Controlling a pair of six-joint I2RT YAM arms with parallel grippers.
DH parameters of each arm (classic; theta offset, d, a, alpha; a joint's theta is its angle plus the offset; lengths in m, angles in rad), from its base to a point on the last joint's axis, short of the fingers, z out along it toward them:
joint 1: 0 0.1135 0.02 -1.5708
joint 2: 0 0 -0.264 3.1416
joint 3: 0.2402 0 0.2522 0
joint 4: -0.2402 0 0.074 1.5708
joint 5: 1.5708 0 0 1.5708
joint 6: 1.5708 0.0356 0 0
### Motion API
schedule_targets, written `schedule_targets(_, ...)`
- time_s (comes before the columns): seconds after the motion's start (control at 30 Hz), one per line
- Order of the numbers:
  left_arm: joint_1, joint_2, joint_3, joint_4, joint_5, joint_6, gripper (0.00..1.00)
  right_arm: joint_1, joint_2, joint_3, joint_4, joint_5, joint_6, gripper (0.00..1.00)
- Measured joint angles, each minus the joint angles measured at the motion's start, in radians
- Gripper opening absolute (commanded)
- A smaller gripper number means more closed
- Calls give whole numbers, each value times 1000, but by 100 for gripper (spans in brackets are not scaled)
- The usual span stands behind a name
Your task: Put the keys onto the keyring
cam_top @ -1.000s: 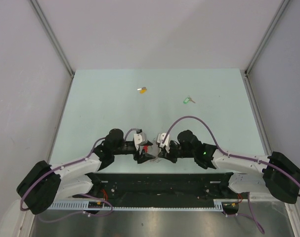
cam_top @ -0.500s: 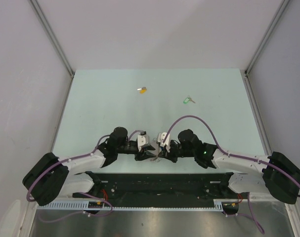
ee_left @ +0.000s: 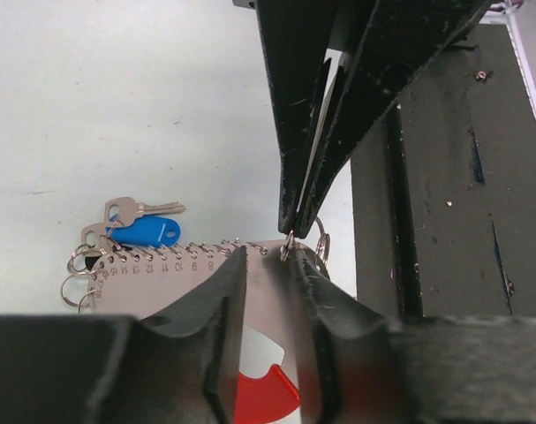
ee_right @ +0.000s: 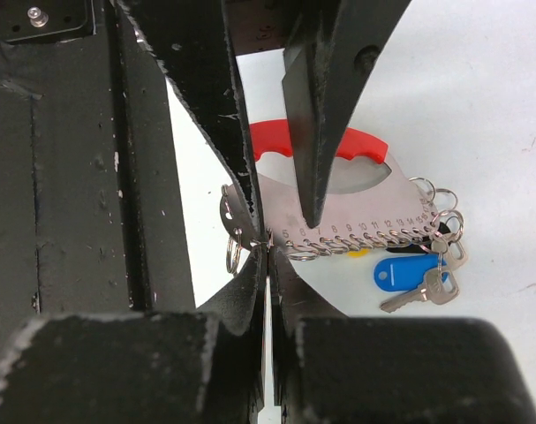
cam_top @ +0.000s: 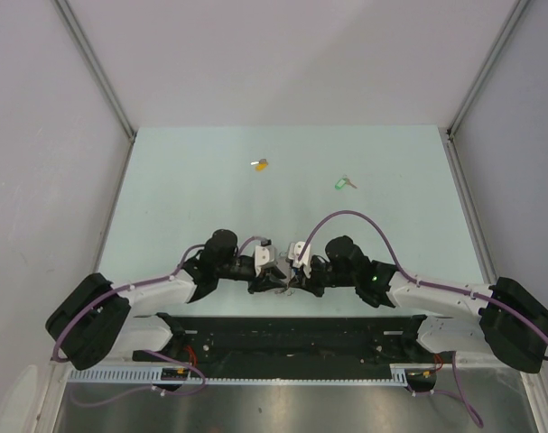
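1. Surface (cam_top: 183, 198): pale green, standing between grey walls, carrying every item below.
2. Keyring (ee_right: 365, 208): grey numbered plate with a red band and a blue-headed key (ee_left: 148, 231), sitting where both grippers are meeting.
3. Left gripper (ee_left: 266, 258): jaws closing on the keyring's plate.
4. Right gripper (ee_right: 268, 254): jaws nearly closed, apparently pinching a small ring (ee_right: 235, 258) at the keyring's edge.
5. Yellow-headed key (cam_top: 261, 164) and green-headed key (cam_top: 344, 183): lying well beyond the keyring, unthreaded.
6. Hazards, judged:
   - The thin pinch is risking a slip off the ring under a skewed pull.
   - The plate is risking a twist in the closing jaws.
   - Either arm leaving for a key is risking a dropped keyring.
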Motion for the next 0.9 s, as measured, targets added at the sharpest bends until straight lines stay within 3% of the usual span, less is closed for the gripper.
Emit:
schedule_targets(0.17, -9, 13, 18, -13, 14, 6, 20, -1, 0, 0, 0, -3, 0, 0)
schedule_targets(0.53, -15, 33, 35, -37, 21, 9, 18, -3, 0, 0, -1, -5, -2, 0)
schedule_targets(0.73, -20, 45, 47, -56, 29, 19, 3, -4, 0, 0, -3, -5, -2, 0)
schedule_targets(0.8, -21, 47, 48, -60, 33, 22, 1, -5, 0, 0, -3, -5, -2, 4)
schedule_targets(0.9, -23, 47, 48, -61, 32, 24, 0, -5, 0, 0, -3, -4, -1, 18)
